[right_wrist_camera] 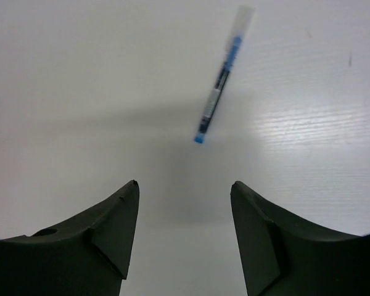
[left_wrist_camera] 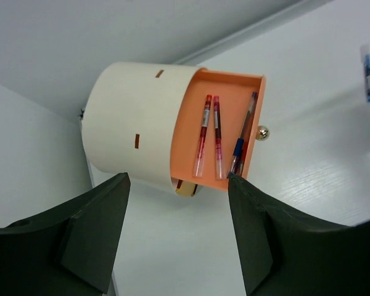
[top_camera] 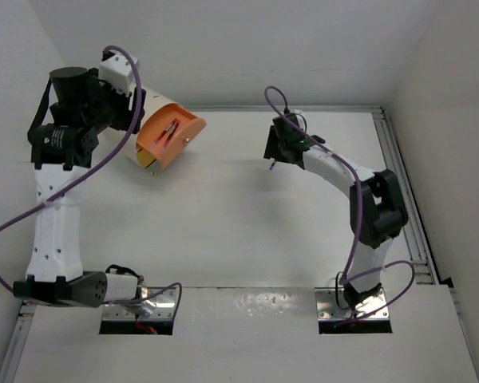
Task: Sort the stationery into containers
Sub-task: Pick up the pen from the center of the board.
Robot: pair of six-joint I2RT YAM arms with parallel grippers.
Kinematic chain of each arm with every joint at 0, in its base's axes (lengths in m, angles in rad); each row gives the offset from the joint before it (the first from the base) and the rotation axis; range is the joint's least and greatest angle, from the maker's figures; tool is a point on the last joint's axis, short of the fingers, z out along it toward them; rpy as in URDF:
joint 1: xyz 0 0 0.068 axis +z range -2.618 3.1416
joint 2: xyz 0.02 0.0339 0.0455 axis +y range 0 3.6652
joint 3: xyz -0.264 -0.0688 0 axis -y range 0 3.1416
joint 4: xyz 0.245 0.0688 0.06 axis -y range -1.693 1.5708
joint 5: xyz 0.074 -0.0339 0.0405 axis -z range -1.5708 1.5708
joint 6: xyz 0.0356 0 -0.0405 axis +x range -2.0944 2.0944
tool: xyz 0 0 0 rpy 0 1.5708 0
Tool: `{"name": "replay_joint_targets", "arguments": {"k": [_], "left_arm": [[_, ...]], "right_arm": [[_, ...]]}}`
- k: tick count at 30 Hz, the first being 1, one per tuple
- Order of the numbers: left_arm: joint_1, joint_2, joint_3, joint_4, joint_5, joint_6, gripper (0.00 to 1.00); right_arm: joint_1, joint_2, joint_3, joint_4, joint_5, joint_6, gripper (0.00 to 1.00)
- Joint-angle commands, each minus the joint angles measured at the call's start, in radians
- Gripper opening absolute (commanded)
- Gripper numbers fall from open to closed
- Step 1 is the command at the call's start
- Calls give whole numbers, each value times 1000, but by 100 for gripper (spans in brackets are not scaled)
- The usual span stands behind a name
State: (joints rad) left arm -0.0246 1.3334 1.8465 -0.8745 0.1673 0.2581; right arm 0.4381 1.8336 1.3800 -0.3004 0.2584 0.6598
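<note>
Top view: the bucket (top_camera: pixel 164 112) lies on its side at upper left. Left wrist view: the left hand (left_wrist_camera: pixel 177 182) is open and empty; red pens (left_wrist_camera: pixel 202 135) and blue pens (left_wrist_camera: pixel 243 132) lie inside the bucket. Right wrist view: the right hand (right_wrist_camera: pixel 185 188) is open, empty, near a loose pen (right_wrist_camera: pixel 219 98) on the bench (right_wrist_camera: pixel 80 74). A finger that nudges this pen may roll it away.

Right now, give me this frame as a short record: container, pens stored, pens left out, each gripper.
container: cream container, its orange tray exposed
stored: two red pens, at least one stored blue pen, all on the orange tray
left out: loose blue pen flat on the table
left gripper: open, empty, facing the container
right gripper: open, empty, above the loose blue pen
</note>
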Motion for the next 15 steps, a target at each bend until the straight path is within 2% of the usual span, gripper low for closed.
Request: {"name": "replay_joint_targets", "arguments": {"k": [1,8,15], "left_arm": [[9,-33,-50,65,-8,-42,71],[17,-86,-133,57,0,-26,72],[25,-89,-179,65,5,-23,72]], "right_arm": [[11,70,56,38,194,23,61],[-4,257,137,138,255,-46,57],[-4,362,188,225,269,-88,53]]}}
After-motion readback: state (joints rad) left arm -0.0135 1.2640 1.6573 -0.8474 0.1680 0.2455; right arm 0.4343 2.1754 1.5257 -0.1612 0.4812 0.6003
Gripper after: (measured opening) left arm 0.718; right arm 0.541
